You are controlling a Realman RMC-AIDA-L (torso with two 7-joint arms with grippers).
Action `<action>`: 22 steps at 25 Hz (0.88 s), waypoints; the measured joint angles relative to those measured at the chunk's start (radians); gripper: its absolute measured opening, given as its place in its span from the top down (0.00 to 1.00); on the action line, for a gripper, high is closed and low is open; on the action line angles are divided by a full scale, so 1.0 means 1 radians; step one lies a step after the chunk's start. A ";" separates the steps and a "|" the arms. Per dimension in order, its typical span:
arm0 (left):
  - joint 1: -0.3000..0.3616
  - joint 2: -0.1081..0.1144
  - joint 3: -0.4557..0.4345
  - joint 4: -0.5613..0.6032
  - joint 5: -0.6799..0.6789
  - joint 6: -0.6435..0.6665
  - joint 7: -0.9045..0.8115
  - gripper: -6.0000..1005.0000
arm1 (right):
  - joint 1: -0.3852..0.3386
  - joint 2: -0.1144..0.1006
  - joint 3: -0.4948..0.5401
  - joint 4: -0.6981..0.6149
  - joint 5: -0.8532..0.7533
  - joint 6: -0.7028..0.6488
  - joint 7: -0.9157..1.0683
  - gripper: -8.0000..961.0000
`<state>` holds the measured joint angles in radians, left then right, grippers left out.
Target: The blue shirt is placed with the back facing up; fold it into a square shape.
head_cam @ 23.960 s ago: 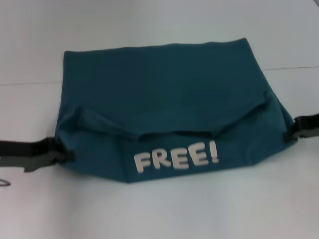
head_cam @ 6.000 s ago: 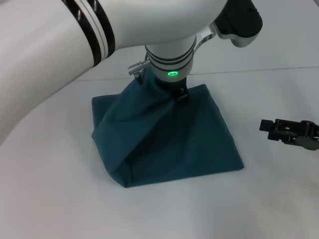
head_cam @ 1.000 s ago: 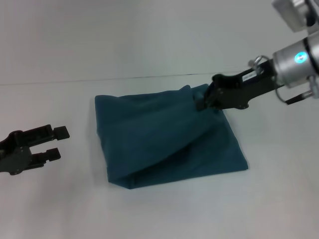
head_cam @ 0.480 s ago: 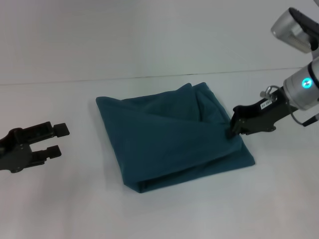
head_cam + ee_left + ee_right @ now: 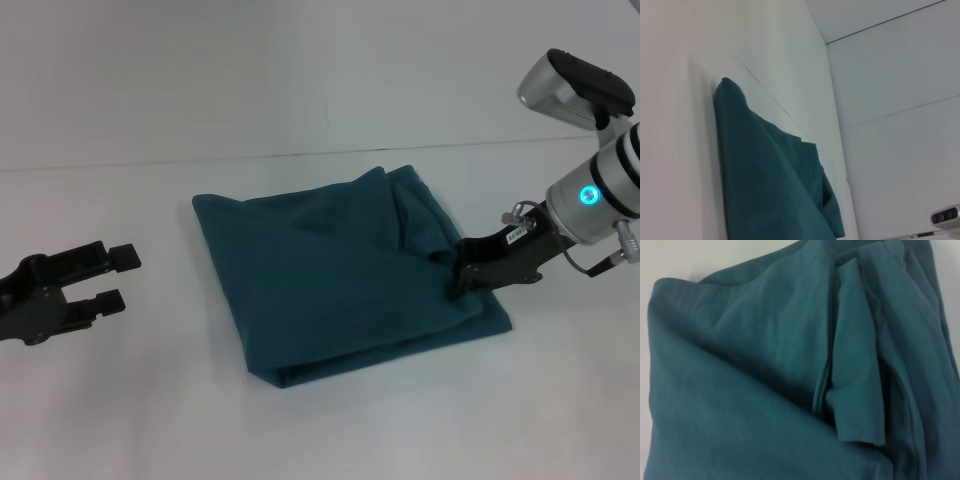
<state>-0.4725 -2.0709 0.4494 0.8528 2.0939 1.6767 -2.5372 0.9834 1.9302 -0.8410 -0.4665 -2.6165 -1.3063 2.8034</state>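
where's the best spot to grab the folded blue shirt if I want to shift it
Probably the blue shirt at its right edge, where the right pincer already meets the stacked layers. Come in low from the right; a pinch there should catch several layers together.

Bright, even light overhead; the blue shirt (image 5: 345,270) throws only a faint shadow along its near edge; everything slightly soft.

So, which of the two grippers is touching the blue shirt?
The right gripper: its fingers meet the right edge of the folded blue shirt. The left gripper hovers apart above the table, fingers open, off the shirt's left side.
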 joint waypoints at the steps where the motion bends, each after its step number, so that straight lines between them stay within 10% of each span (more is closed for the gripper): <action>1: 0.000 0.000 0.000 0.000 -0.002 0.000 0.000 0.16 | 0.000 0.003 -0.003 0.000 0.000 0.005 0.000 0.98; 13: 0.005 -0.001 0.000 -0.001 -0.006 -0.004 0.006 0.16 | 0.021 0.035 -0.091 -0.007 -0.073 0.076 0.043 0.76; 22: 0.008 -0.002 0.000 -0.002 -0.008 -0.006 0.007 0.16 | -0.021 -0.012 -0.028 -0.152 -0.070 -0.018 0.054 0.58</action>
<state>-0.4650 -2.0725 0.4495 0.8513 2.0857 1.6703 -2.5302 0.9624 1.9180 -0.8690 -0.6183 -2.6861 -1.3248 2.8577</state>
